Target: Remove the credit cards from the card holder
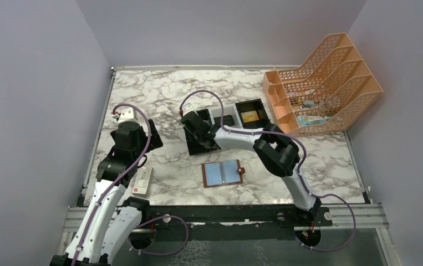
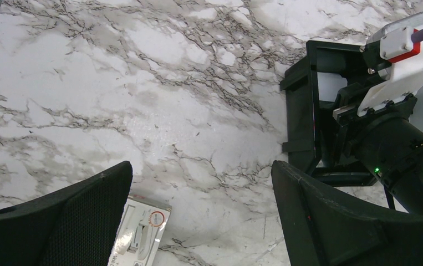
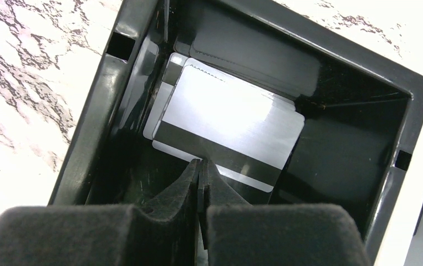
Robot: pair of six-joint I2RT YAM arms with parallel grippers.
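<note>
My right gripper (image 3: 199, 164) is down inside an end compartment of the black tray (image 3: 90, 133). Its fingers are pressed together with no gap that I can see. The tips meet on the near edge of a pale card (image 3: 231, 119) with a dark stripe, and it lies loose there. The card reaches away from the tips and lies over a second card (image 3: 162, 105) deeper in the compartment. The wallet (image 1: 223, 173) lies open on the table (image 1: 159, 94), blue pockets up, well behind this gripper, towards my bases. My left gripper (image 2: 202, 169) hangs wide open over bare marble, holding nothing. A white box (image 2: 139, 235) lies just behind it, nearer its left finger, and the tray stands off to its right.
</note>
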